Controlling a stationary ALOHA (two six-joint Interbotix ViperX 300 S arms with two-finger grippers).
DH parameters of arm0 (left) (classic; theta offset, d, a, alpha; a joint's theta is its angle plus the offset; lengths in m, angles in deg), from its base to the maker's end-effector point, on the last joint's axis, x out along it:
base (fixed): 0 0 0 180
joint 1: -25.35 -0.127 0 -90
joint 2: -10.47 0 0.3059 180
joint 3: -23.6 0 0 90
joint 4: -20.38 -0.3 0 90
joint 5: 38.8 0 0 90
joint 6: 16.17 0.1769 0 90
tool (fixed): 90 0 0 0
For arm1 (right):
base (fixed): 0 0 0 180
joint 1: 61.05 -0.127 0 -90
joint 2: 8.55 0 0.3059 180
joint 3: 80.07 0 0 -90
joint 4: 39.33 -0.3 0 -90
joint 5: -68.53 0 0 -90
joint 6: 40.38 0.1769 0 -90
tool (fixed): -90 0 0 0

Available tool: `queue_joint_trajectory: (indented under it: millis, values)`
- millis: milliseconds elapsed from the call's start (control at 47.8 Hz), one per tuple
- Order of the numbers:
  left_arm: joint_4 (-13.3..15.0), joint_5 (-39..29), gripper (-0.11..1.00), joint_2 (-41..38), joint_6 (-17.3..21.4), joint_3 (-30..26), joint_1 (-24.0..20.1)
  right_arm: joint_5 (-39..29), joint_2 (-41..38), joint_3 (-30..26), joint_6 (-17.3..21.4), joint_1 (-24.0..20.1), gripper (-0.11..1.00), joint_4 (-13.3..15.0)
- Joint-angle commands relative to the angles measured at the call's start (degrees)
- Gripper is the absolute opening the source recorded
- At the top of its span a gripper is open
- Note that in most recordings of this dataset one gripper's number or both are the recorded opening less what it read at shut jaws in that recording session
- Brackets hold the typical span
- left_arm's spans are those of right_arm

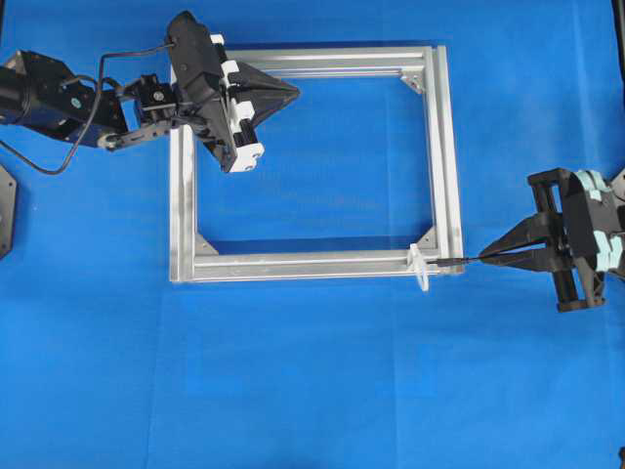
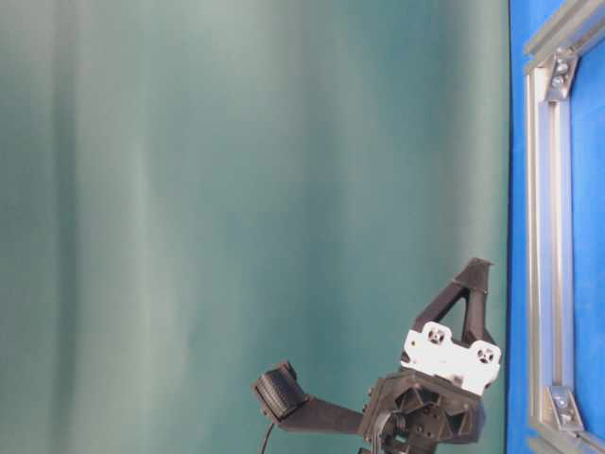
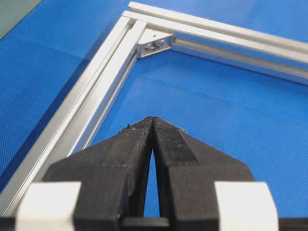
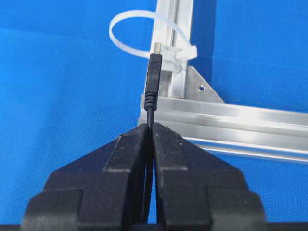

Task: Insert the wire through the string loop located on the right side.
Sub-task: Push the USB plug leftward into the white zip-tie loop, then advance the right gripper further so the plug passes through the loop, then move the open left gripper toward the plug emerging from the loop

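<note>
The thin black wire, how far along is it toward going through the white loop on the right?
Done: the right gripper is shut on the thin black wire just behind its plug. In hand: the plug tip sits at the whitish translucent string loop on the silver aluminium frame. Left: no wire shows beyond the loop yet. The left gripper is shut, empty.

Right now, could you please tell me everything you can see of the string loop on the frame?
The string loop is a thin, whitish, translucent band that looks like plastic, much like a cable tie. It curves in an open oval out to the left in the right wrist view, and its ends meet at a small whitish block on the aluminium frame, near a corner bracket. The wire, pinched in the right gripper, points its plug tip at that block; nothing passes through the oval yet.
</note>
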Motion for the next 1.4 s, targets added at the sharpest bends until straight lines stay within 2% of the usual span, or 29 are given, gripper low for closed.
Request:
queue_joint_trajectory:
  millis: [0, 314, 670, 1152, 1382]
  values:
    - [-0.1, 0.4, 0.00, 1.7, 0.0, -0.4, 0.2, 1.0, -0.2, -0.6, -0.1, 0.1, -0.03, 0.1]
    - [-0.1, 0.4, 0.00, 1.7, 0.0, -0.6, 0.2, 7.8, -6.2, -1.9, 0.2, 0.0, -0.03, -0.3]
    - [-0.1, 0.5, 0.00, 1.8, 0.0, -0.4, 0.2, 13.7, -16.7, -7.5, 0.2, 0.1, -0.03, -0.2]
    - [-0.2, 0.5, 0.00, 1.8, 0.1, -0.4, 0.2, 14.2, -18.1, -8.5, 0.2, 0.1, -0.03, -0.3]
    - [-0.2, 0.3, 0.00, 1.8, -1.0, -0.4, 1.8, 14.2, -18.0, -8.5, 0.2, 0.1, -0.03, -0.3]
